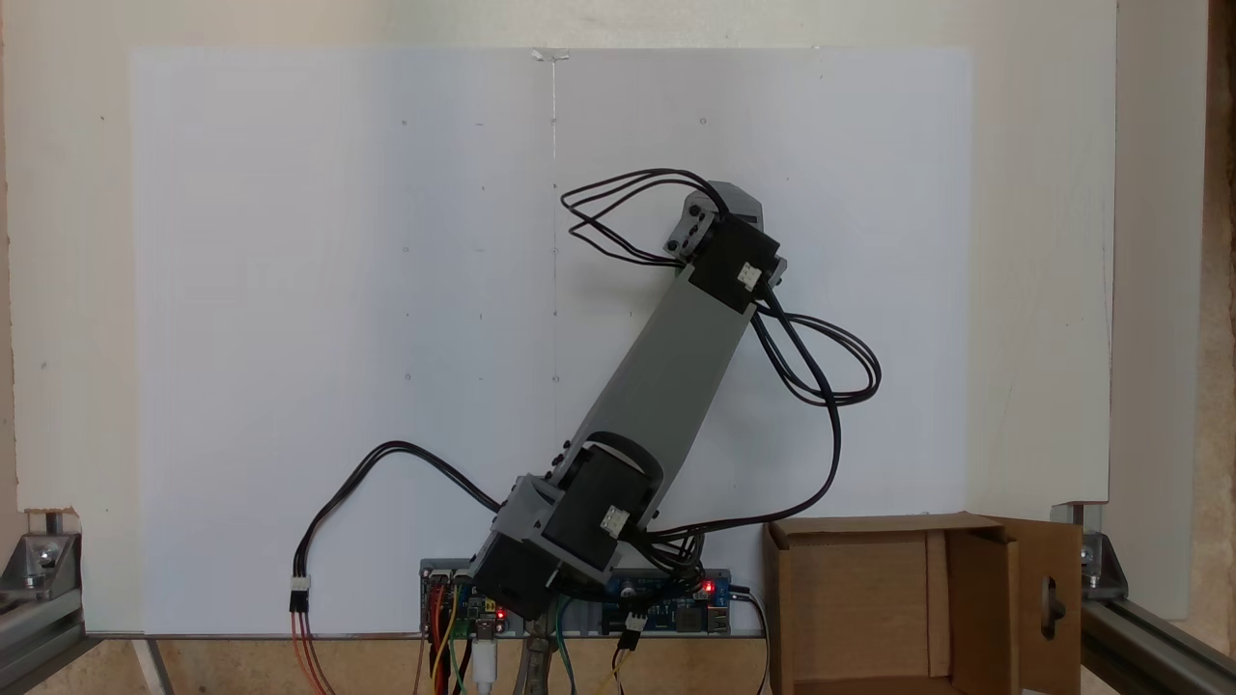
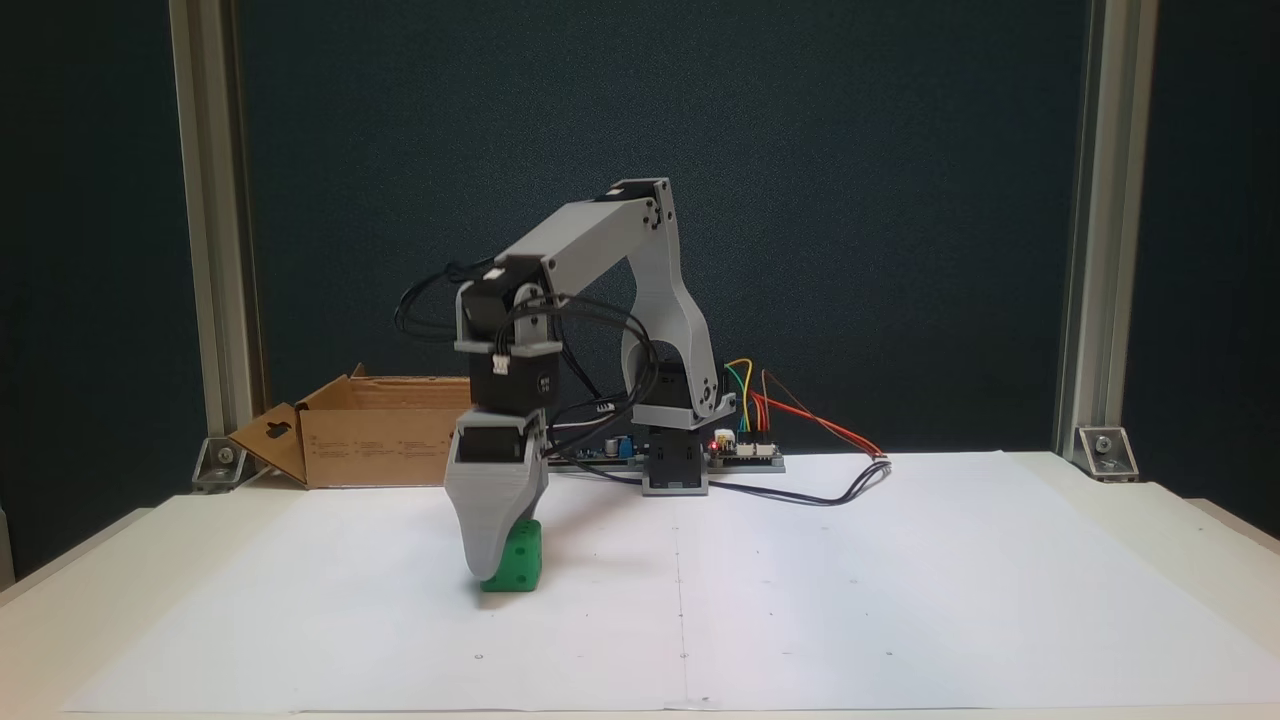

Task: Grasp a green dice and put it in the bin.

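The green dice (image 2: 522,566) sits on the white paper, left of the arm's base in a fixed view. My gripper (image 2: 495,570) points straight down at it, and its broad grey jaw covers the dice's left part. The second jaw lies behind the first, so the grip on the dice cannot be judged. In a fixed view from above, the arm's wrist (image 1: 729,256) hides both the gripper and the dice. The bin (image 2: 385,440) is a brown cardboard box with open flaps, standing behind and left of the gripper; it is the bin (image 1: 869,527) at the lower right from above.
White paper (image 2: 850,600) covers the table. Circuit boards (image 2: 745,452) with coloured wires sit by the arm's base (image 2: 675,470). Black cables (image 1: 821,367) loop off the arm. Aluminium frame posts (image 2: 1085,230) stand at the table's back corners.
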`<state>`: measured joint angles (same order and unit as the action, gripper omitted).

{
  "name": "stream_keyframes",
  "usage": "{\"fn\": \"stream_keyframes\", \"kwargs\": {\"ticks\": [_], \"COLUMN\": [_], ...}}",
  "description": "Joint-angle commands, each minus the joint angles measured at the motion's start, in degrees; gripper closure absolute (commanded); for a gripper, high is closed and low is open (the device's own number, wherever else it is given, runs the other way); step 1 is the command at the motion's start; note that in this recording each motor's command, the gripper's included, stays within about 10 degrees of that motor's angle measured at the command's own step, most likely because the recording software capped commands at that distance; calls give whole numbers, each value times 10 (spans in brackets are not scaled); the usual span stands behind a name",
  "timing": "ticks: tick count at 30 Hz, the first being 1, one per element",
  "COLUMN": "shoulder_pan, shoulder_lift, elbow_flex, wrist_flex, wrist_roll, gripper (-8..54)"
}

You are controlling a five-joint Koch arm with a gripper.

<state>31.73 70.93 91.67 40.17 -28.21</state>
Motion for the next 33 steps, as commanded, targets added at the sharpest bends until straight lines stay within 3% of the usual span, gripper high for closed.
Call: {"fn": "stream_keyframes", "kwargs": {"ticks": [1, 13, 26, 29, 33], "shoulder_pan": [0, 2, 3, 3, 3], "shoulder_lift": [0, -14, -15, -15, -16], "elbow_flex": [-10, -10, -10, -10, -10], "wrist_flex": [-5, -5, -4, -4, -4], "wrist_roll": [30, 28, 27, 28, 28], "gripper": [24, 27, 115, 163, 172]}}
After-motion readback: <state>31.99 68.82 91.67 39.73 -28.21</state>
